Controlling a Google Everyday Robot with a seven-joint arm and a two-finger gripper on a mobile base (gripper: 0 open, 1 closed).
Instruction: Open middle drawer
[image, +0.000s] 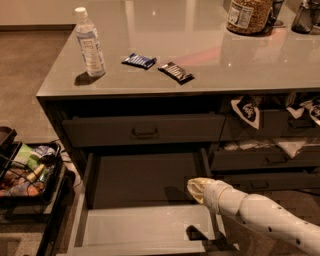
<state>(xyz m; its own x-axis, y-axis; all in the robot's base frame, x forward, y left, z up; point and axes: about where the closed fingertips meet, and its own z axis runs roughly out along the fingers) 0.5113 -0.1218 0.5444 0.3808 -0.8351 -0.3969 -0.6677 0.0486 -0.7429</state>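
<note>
The middle drawer (145, 226) stands pulled far out below the counter, and its pale grey flat inside shows. Its front lies at the bottom edge of the view, and its pull is out of sight. Above it, a shut dark grey drawer (145, 129) shows a loop pull at its centre. My gripper (195, 187) is the yellowish tip of the white arm (260, 215) that comes in from the lower right. It hangs over the right rear part of the open drawer, near its right side wall, and holds nothing that I can see.
On the counter (200, 75) are a water bottle (89, 42), two snack bars (140, 61) (176, 72) and a jar (247, 15). A black cart (25, 172) with packets stands at the left. Right-hand drawers (265, 157) hold snack bags.
</note>
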